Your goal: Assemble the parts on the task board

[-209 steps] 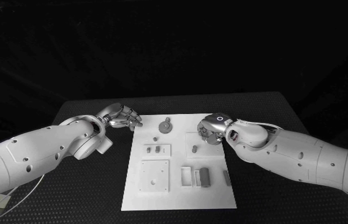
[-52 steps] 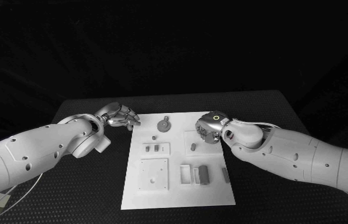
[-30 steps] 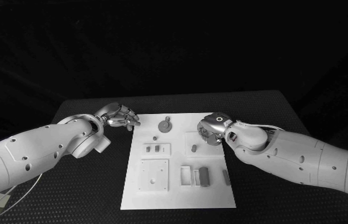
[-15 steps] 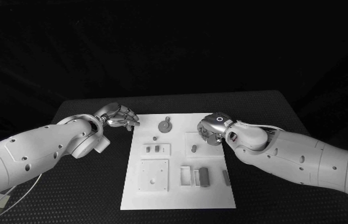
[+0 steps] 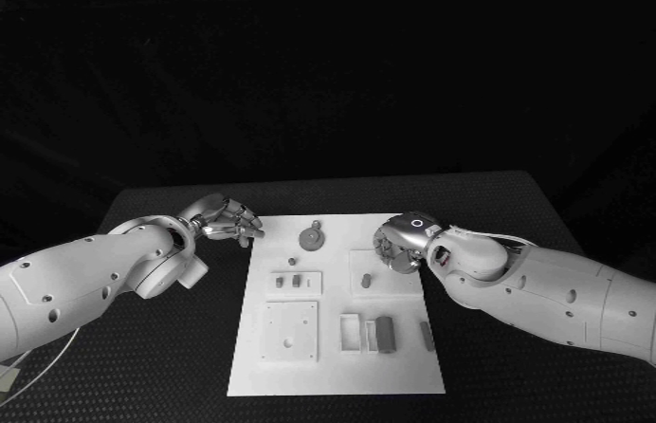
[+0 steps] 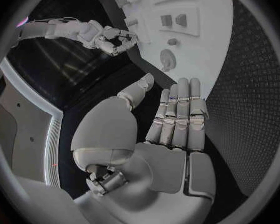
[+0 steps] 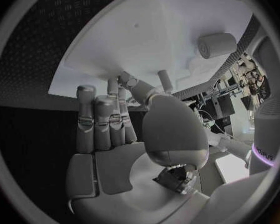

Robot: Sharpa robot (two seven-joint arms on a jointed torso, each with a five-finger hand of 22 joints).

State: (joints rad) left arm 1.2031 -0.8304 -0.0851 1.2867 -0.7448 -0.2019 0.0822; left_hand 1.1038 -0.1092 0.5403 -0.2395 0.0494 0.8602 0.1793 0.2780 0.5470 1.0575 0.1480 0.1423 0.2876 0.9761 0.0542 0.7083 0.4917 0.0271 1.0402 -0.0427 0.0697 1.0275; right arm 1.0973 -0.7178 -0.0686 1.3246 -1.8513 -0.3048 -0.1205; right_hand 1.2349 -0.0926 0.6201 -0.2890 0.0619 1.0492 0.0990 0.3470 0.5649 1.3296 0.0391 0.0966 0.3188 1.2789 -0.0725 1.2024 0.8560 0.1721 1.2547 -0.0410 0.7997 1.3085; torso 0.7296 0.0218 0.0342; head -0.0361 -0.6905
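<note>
- I am seeing my left hand (image 5: 227, 221) hovering over the bench (image 5: 164, 347) just off the task board's (image 5: 339, 371) far left corner, fingers slightly curled and side by side, holding nothing.
- The grey parts (image 5: 312, 238) are lying on the board between both hands.
- My right hand (image 5: 402, 247) is hanging over the board's right edge; I cannot tell whether its fingers are gripping anything.

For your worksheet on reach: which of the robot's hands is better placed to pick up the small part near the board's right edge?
Probably the right hand: it hovers over the task board beside that small part, while the left hand sits off the board's left edge.
</note>
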